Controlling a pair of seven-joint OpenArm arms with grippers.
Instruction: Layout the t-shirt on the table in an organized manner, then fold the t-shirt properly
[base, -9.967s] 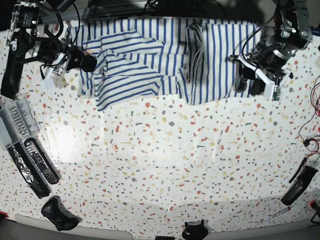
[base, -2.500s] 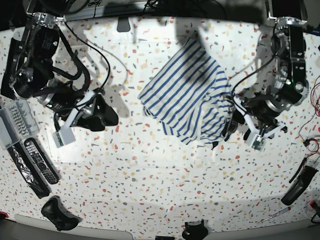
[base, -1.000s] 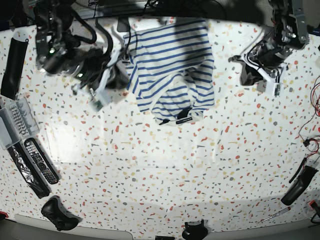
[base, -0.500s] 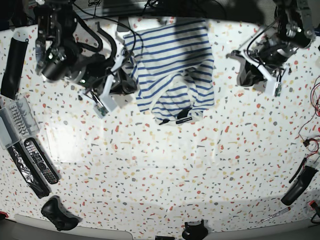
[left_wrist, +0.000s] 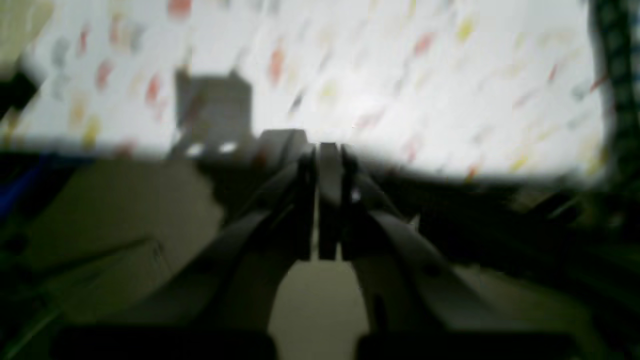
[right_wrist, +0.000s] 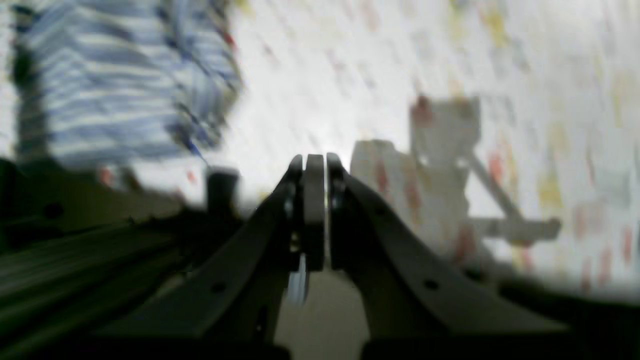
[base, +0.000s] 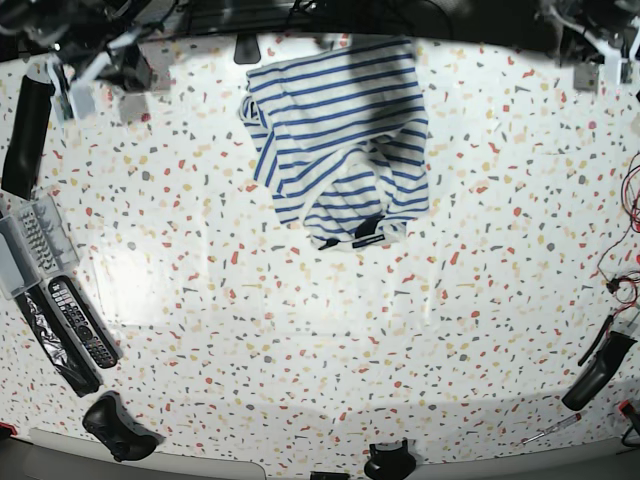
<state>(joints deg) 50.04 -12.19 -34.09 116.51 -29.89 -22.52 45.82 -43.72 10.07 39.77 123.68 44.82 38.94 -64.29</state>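
Observation:
The t-shirt, white with thin blue stripes, lies loosely folded into a rough rectangle at the far middle of the table. Its black neck label shows at the near edge. It appears blurred at the upper left of the right wrist view. My right gripper is shut and empty. My left gripper is shut and empty over bare tabletop. In the base view the right arm is at the far left corner and the left arm at the far right corner.
Along the left edge lie a black tube, a grey box, remote controls and a game controller. At the right are red wires, a black tool and a screwdriver.
Both arms have pulled back from beside the t-shirt to the far corners. The t-shirt, let go earlier, has lain still in the same loose fold for the last second.

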